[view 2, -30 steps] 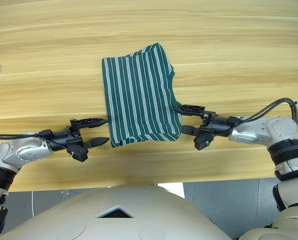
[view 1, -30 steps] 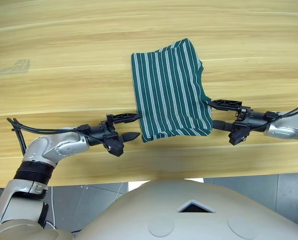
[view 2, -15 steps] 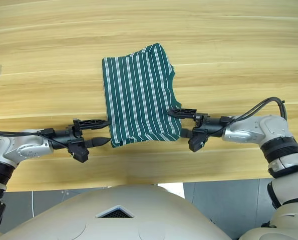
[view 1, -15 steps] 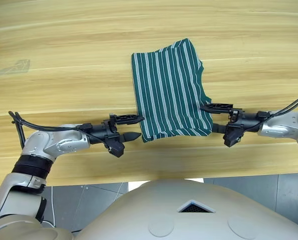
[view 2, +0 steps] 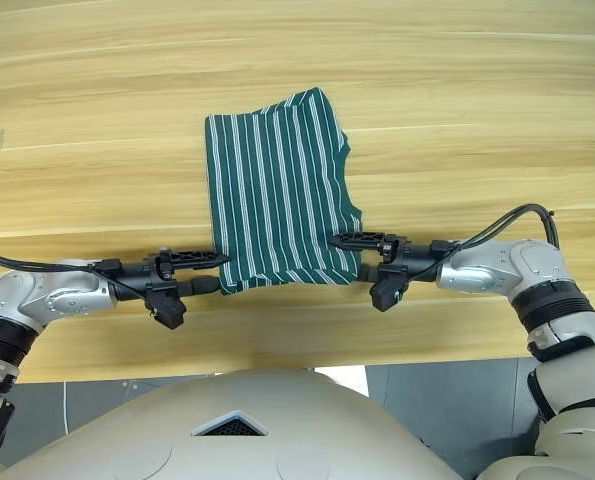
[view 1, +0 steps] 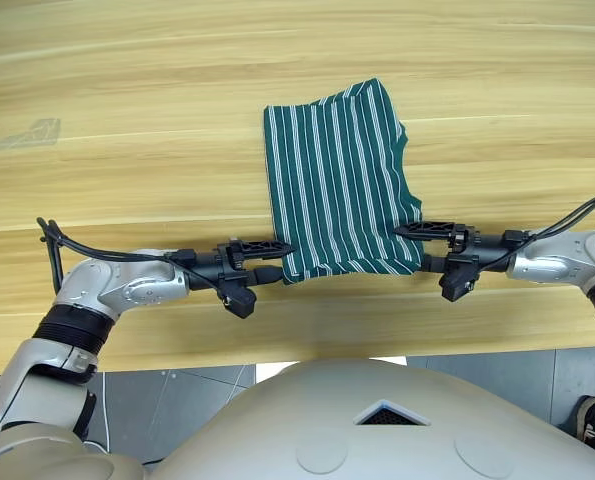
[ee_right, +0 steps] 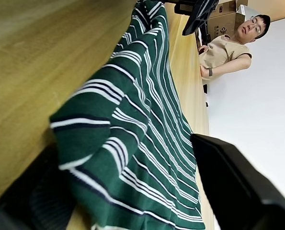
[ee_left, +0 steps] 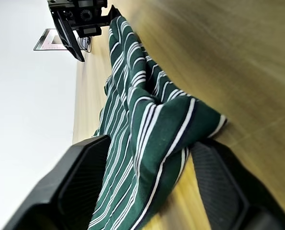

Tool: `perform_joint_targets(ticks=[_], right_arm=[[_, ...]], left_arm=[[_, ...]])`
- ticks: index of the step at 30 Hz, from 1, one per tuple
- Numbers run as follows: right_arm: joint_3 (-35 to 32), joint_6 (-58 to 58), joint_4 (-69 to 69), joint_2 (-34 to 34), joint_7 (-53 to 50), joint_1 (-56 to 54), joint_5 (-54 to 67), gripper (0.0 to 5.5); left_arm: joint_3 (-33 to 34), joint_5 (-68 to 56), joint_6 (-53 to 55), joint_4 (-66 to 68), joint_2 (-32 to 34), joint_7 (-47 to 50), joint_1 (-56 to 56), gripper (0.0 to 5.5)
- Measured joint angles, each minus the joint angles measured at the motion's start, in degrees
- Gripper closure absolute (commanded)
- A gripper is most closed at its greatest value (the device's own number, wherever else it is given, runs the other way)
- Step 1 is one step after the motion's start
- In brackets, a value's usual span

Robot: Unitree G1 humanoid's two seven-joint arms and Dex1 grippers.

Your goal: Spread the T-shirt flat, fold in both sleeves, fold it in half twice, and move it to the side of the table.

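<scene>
Lighting is bright and even, from overhead. The wooden surface (view 1: 147, 90) carries a mild sheen. Only a soft, narrow shadow lies along the T-shirt (view 1: 337, 180) near hem.

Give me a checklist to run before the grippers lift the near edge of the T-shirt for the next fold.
1. Left gripper astride the near left corner of the T-shirt: ok.
2. Right gripper astride the near right corner: ok.
3. Grippers clamped on the cloth: not ok, both are open.
4. Every layer inside each grip: cannot tell.
5. Sleeves folded in, none sticking out: ok.
6. Cloth flat at the near corners: not ok, it is bunched in both wrist views.
</scene>
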Motion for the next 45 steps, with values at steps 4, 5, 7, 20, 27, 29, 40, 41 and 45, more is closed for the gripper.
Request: perform_joint_targets(ticks=[4,5,7,20,27,29,40,41,45], right_arm=[[-0.02,0.41,0.03,0.32,0.0,0.43,-0.63,2.78],[-0.01,0.43,0.05,0.39,0.0,0.51,-0.8,3.05],[0.04,0.45,0.1,0.47,0.06,0.54,-1.69,3.43],[-0.4,-0.51,1.41,1.44,1.25,0.33,-1.42,5.5],[-0.55,-0.57,2.58,1.95,2.5,0.39,0.68,5.5],[-0.65,-0.44,2.91,2.16,3.49,0.51,1.87,5.5],[4.42,24.62,-12.06,-0.3,41.76,9.75,52.08,5.5],[3.21,29.97,-16.11,-1.36,46.04,10.1,58.37,5.5],[-2.29,42.49,-26.1,-3.95,54.21,11.26,68.81,5.5]], left_arm=[[-0.25,0.33,0.17,0.11,0.02,0.1,0.03,3.2],[-0.3,0.7,0.19,0.1,0.02,0.18,0.03,3.45],[-0.58,1.21,0.3,0.26,0.05,0.24,0.07,3.81],[-1.04,-0.7,0.19,-0.1,1.06,0.05,-0.36,5.14],[-1.44,-5.6,0.99,-0.09,1.68,-3.16,-0.21,5.49],[-1.69,-7.35,1.5,-0.15,1.98,-4.59,0.04,5.49],[-1.28,-29.97,13.63,-5.92,4.41,-19.51,5.44,5.49],[-0.52,-35.54,17.06,-8.5,5.53,-22.34,6.29,5.49],[2.44,-50.31,28.51,-20.44,11.46,-31.3,10.03,5.49]])
